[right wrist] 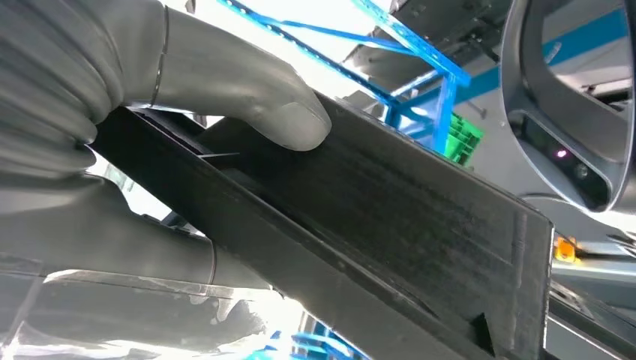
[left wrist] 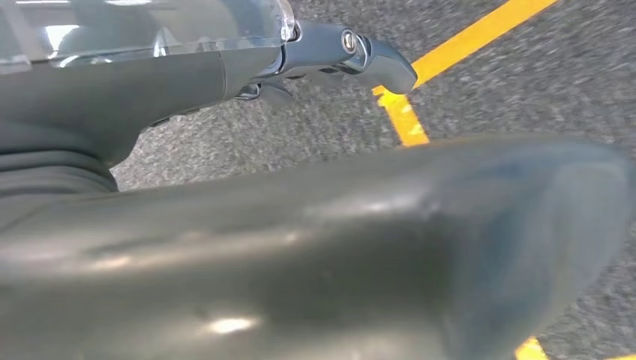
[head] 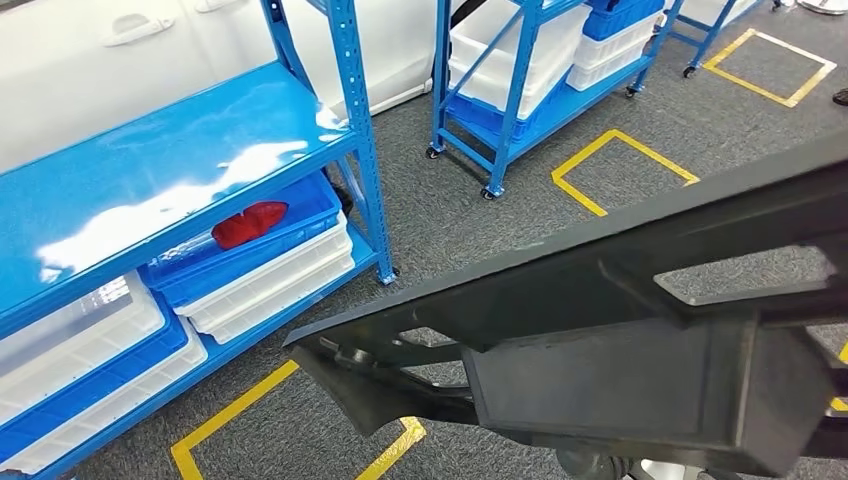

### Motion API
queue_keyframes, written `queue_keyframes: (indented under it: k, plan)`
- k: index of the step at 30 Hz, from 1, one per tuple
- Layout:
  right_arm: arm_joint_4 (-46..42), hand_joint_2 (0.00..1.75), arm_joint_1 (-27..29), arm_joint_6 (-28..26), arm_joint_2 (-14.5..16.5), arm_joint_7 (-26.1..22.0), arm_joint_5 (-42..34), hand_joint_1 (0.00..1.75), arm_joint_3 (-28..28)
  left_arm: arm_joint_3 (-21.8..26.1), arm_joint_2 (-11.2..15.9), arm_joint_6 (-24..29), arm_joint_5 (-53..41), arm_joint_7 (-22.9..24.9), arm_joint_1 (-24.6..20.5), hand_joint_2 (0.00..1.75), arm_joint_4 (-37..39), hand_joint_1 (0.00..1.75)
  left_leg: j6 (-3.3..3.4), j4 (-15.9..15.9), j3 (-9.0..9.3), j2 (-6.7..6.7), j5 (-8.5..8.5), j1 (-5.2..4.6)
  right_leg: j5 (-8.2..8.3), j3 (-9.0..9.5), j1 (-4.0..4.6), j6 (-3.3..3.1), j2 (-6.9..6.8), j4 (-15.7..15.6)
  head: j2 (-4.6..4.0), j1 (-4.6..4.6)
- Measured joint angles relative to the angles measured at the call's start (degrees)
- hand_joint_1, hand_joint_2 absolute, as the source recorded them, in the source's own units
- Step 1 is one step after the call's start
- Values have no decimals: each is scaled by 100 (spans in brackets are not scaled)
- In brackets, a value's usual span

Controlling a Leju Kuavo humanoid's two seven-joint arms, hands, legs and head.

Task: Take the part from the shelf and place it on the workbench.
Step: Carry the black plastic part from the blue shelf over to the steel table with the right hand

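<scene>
Long, stiff black part (head: 600,340), likely light but unwieldy; best held at both ends. Right hand (right wrist: 150,112) clamped on its edge; left hand (left wrist: 225,60) grip impossible to tell.

Hand: right hand (right wrist: 112,142) grips black part (right wrist: 390,225); thumb (right wrist: 247,97) presses its upper face.
Part: long, flat-sided, slanting away from hand.
Background: blue shelf frame (right wrist: 420,67).
</scene>
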Motion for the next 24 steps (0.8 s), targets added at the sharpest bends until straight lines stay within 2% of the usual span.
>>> queue_keyframes:
  k: [2,3,4,5,6,7,9,10,11,13,14,15,16,18,19,20,21,22,24]
  plan:
    - [16,175,-23,57,27,3,-44,175,-25,64,47,0,43,3,-1,0,-1,0,-38,599,-258,-259,-351,19,21,-3,-14,-57,106,-17,-1,0]
    - [32,175,-27,69,49,4,-63,175,-35,99,69,1,54,7,9,0,-1,0,-48,1007,-451,-332,-528,20,25,-9,-10,-71,167,-15,-1,-1]
    - [52,175,-23,66,75,4,-70,175,-47,129,86,-4,56,12,21,0,-1,0,-55,1342,-617,-366,-632,20,27,-12,-6,-76,236,-12,-1,-1]
    - [72,175,-16,37,103,4,-50,175,-54,148,99,-16,44,17,33,0,-1,0,-56,1508,-710,-382,-630,19,28,-12,-2,-79,306,-7,-1,-1]
    - [89,175,-5,-10,133,5,-11,175,-57,159,109,-32,17,21,41,0,-1,0,-49,1457,-706,-392,-514,19,28,-8,1,-78,378,0,-1,-1]
    - [100,175,8,-77,161,5,45,175,-58,161,119,-51,-23,25,44,0,-1,0,-35,1184,-598,-412,-305,19,26,-1,2,-76,447,9,-1,-1]
    - [107,175,42,-252,202,6,183,175,-48,160,153,-90,-123,32,42,0,-1,0,12,392,-271,-599,104,26,20,-5,8,-52,569,37,-1,-1]
    - [107,175,63,-340,213,5,247,175,-37,159,178,-105,-167,36,40,0,-1,0,33,110,-153,-687,199,27,22,-22,10,-27,626,53,-1,-1]
    - [107,175,89,-430,218,5,302,175,-21,157,199,-120,-204,36,34,0,-1,0,53,-45,-92,-752,225,23,29,-45,9,6,678,62,-1,-1]
    - [105,175,148,-586,216,5,364,175,14,155,234,-148,-254,20,15,0,-1,0,98,-103,-69,-703,216,17,62,-83,2,84,775,54,-1,0]
    - [103,175,174,-662,214,5,382,175,33,153,241,-166,-278,12,0,0,-1,0,132,-128,-63,-648,237,25,52,-100,4,117,756,70,-1,1]
    - [97,175,188,-730,210,6,397,175,52,151,247,-181,-299,5,-12,0,-1,0,170,-154,-57,-592,260,38,-11,-143,10,149,671,153,-1,2]
    - [91,175,192,-791,203,5,411,175,76,149,249,-192,-315,7,-19,0,-1,0,205,-178,-55,-529,278,49,-144,-239,12,177,544,357,-1,2]
    - [82,175,192,-882,179,4,436,175,131,148,250,-202,-332,28,-16,0,-1,0,242,-187,-60,-400,285,39,-522,-563,-11,221,297,1059,-1,2]
    - [84,175,195,-911,162,4,440,175,153,148,250,-203,-333,42,-10,0,-1,0,246,-185,-64,-331,282,33,-662,-730,-28,237,252,1417,-1,2]
    - [89,175,200,-940,144,4,443,175,170,148,247,-207,-333,52,-9,0,-1,0,246,-183,-66,-263,279,31,-701,-819,-41,250,232,1616,-1,2]
    - [93,175,210,-972,127,4,449,175,184,148,243,-212,-333,56,-12,0,-1,0,241,-181,-66,-200,274,30,-639,-804,-52,259,215,1608,0,2]
    - [96,175,229,-1012,113,4,461,175,195,148,235,-215,-335,56,-17,0,-1,0,232,-180,-59,-143,267,31,-486,-667,-60,259,185,1365,-1,2]
    - [92,175,290,-1134,81,5,503,175,233,148,210,-216,-345,55,-23,0,-1,0,192,-172,-31,-51,239,16,-167,-214,-37,221,-33,546,-1,2]
